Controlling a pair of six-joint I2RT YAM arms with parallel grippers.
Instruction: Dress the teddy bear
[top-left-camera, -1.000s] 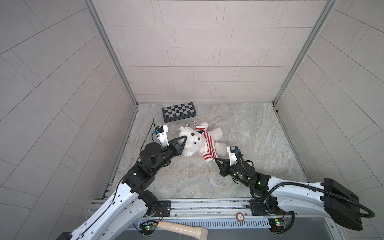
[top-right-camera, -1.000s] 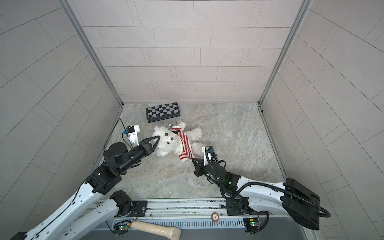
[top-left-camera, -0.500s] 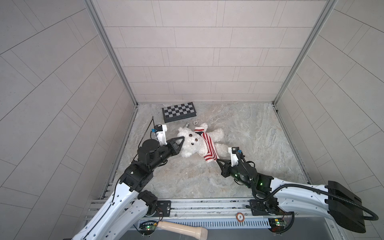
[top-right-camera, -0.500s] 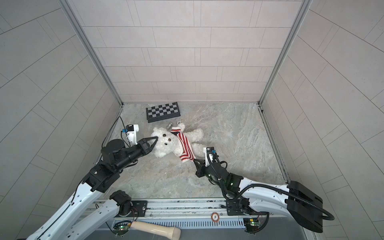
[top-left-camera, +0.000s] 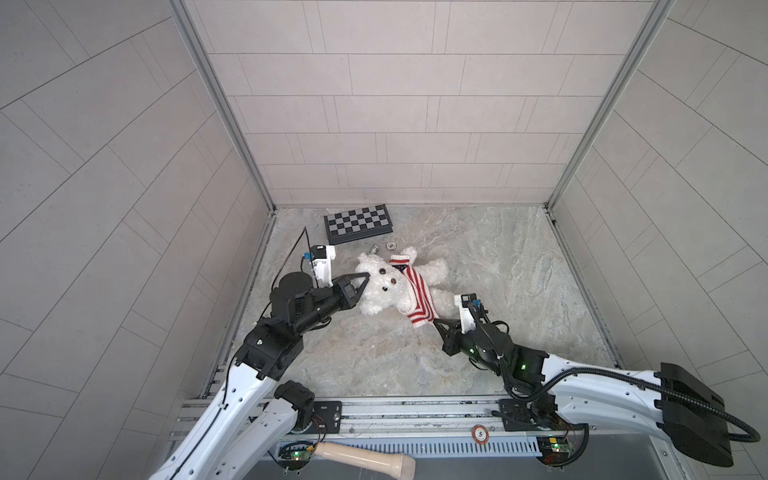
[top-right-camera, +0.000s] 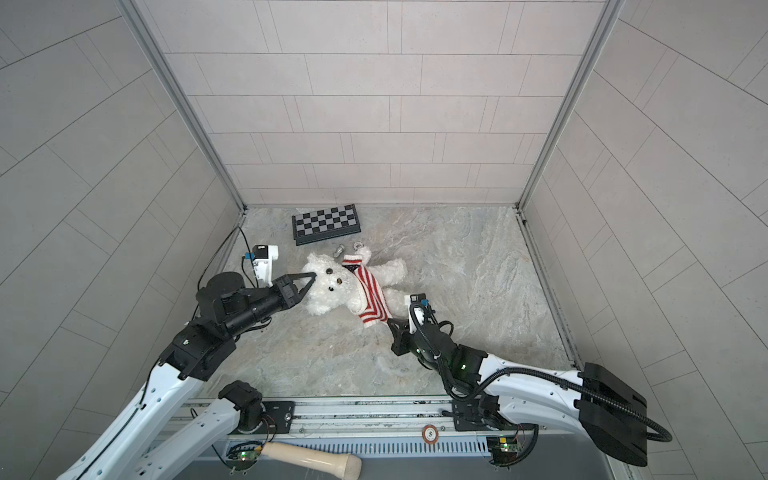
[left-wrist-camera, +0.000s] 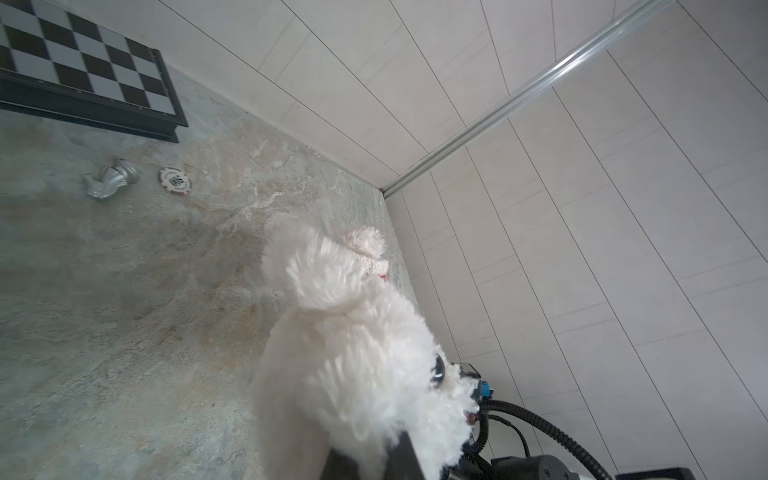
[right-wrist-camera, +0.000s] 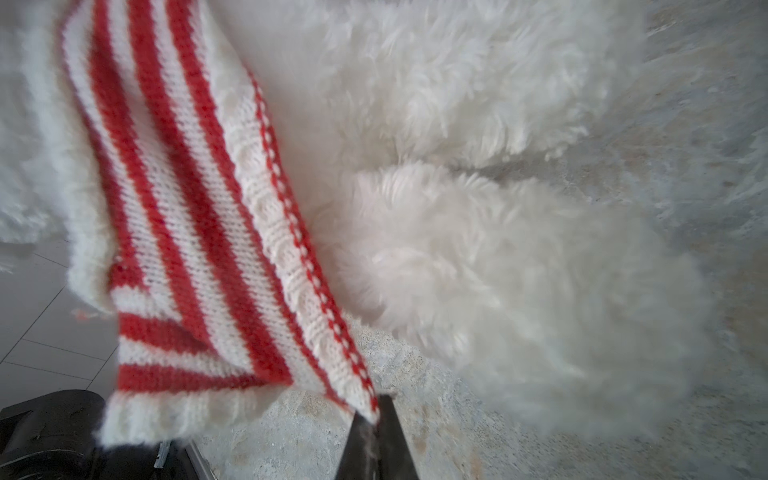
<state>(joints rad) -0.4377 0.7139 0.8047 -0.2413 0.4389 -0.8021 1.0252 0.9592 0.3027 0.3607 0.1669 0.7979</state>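
Note:
The white teddy bear (top-left-camera: 384, 286) lies on its back on the marble table, head toward the left, in both top views (top-right-camera: 328, 286). A red-and-white striped sweater (top-left-camera: 415, 293) covers its chest and one arm, and the hem is stretched toward the front right. My left gripper (top-left-camera: 365, 277) is shut on the fur at the side of the bear's head (left-wrist-camera: 353, 365). My right gripper (top-left-camera: 436, 321) is shut on the corner of the sweater's hem (right-wrist-camera: 349, 386); its jaws meet on the knit at the gripper tip (right-wrist-camera: 376, 415). The bear's legs (right-wrist-camera: 519, 291) lie bare beside the hem.
A folded chessboard (top-left-camera: 358, 222) lies at the back left. A silver chess piece (top-left-camera: 374, 248) and a poker chip (top-left-camera: 391, 246) sit just behind the bear. A beige handle (top-left-camera: 365, 459) lies below the front rail. Walls stand close on three sides.
The left arm has drawn back slightly to the left with the bear's head in its grip. The right gripper has kept hold of the hem and barely shifted.

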